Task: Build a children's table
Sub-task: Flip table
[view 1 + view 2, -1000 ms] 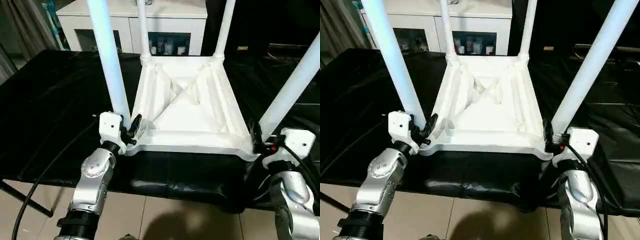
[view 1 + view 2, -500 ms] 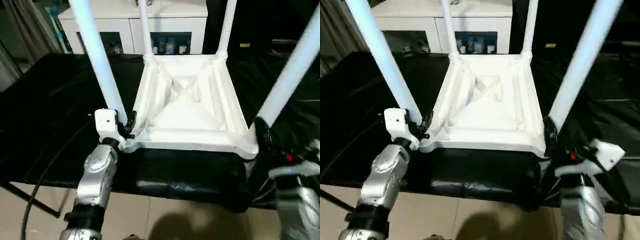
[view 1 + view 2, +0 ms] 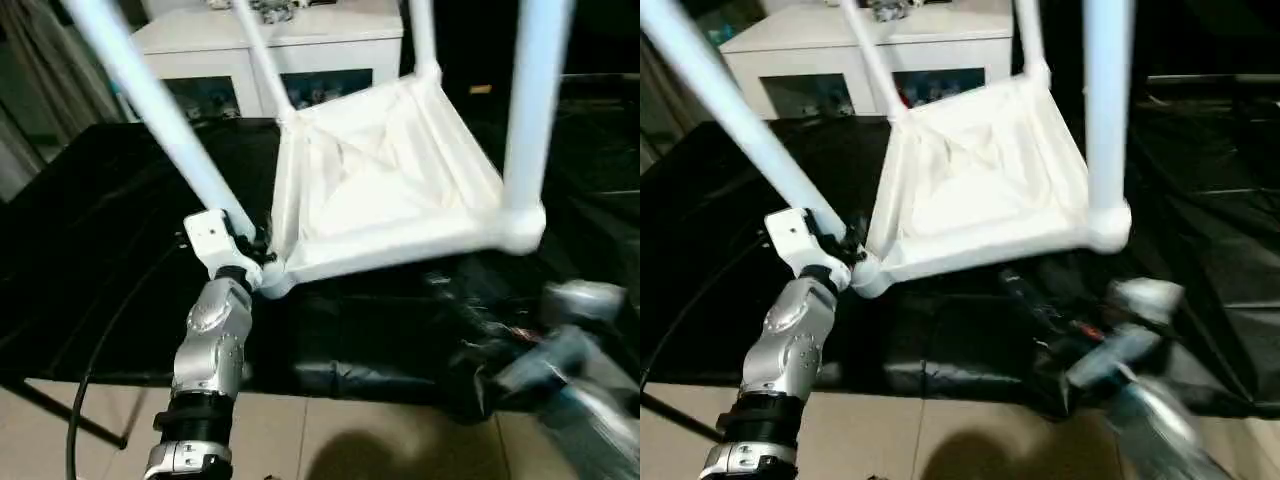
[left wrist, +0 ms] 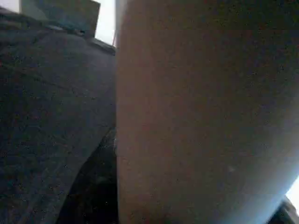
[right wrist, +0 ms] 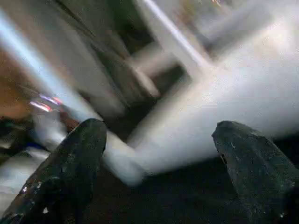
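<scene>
The children's table is upside down, its white ribbed tabletop (image 3: pixel 380 190) tilted with the right side raised off the black surface. All its legs stand in the corner sockets and lean left. My left gripper (image 3: pixel 250 245) is shut on the near-left leg (image 3: pixel 150 100) just above its socket; that leg (image 4: pixel 201 116) looms close in the left wrist view. My right gripper (image 3: pixel 1025 295) hangs blurred below the raised near-right corner, apart from the near-right leg (image 3: pixel 535 100). Its two black fingers (image 5: pixel 74 158) stand wide open with nothing between them.
A black cloth-covered worktable (image 3: pixel 100 250) carries the work, its front edge near me above the beige tiled floor (image 3: pixel 350 440). A white glass-door cabinet (image 3: pixel 300 50) stands behind it. A black cable (image 3: pixel 80 400) runs down beside my left forearm.
My right gripper has let go of the near-right leg and moved aside, below the corner. The table's right side has risen, tipping the legs left, while my left gripper keeps its hold.
</scene>
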